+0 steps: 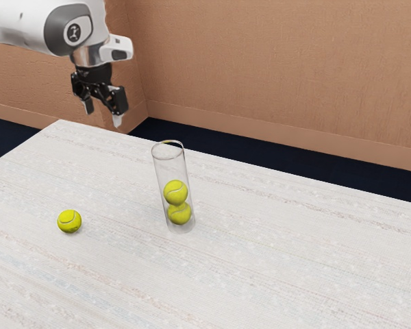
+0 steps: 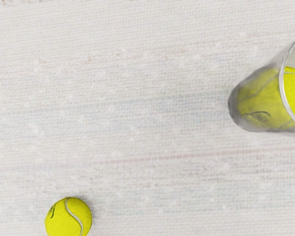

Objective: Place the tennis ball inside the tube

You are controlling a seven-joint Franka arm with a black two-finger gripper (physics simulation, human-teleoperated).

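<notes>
1. The loose ball [image 1: 69,221] is showing bright yellow, with pale curved seam.
2. The two balls inside [image 1: 175,192] are showing the same yellow.
3. The table [image 1: 274,260] is wearing faint blue and pinkish stripes on white.
4. The wall [image 1: 274,82] is looking orange-brown.
5. The gripper [image 1: 103,116] is looking black.

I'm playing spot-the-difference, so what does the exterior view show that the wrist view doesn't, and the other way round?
The exterior view gives you the white arm, the open black gripper and the brown wall. The wrist view gives you a look from above, with a dark mark on the loose tennis ball. Both share that loose ball, the pale table and the clear tube with tennis balls inside.
</notes>
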